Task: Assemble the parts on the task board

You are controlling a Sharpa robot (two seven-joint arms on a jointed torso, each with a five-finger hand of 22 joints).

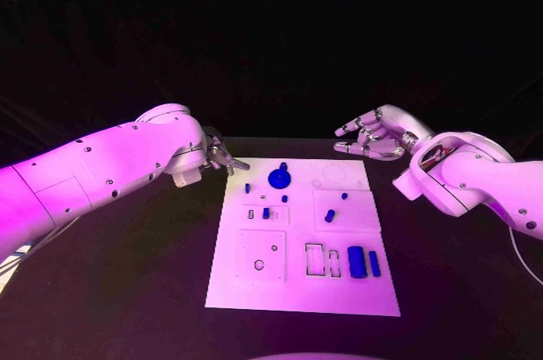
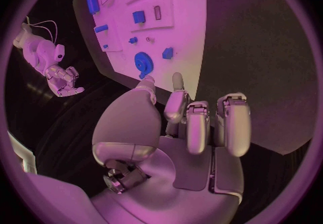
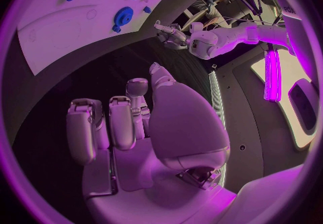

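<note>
The white task board (image 1: 255,289) lies in the middle of the black table. A round blue gear (image 1: 279,176) sits near its far edge, with small blue pieces (image 1: 329,216) scattered around the middle and two long blue bars (image 1: 356,262) at the near right. My left hand (image 1: 217,158) hovers off the board's far left corner, fingers apart and holding nothing. My right hand (image 1: 373,136) hangs beyond the far right corner, also holding nothing. The left wrist view shows my left hand (image 2: 188,121) short of the gear (image 2: 142,62). In the right wrist view my right hand (image 3: 134,121) is well back from the board (image 3: 67,19).
Black table surface (image 1: 125,281) surrounds the board on all sides. The board has several recessed slots and outlines, such as a square plate (image 1: 261,254) at the near left. A dark curtain backs the table.
</note>
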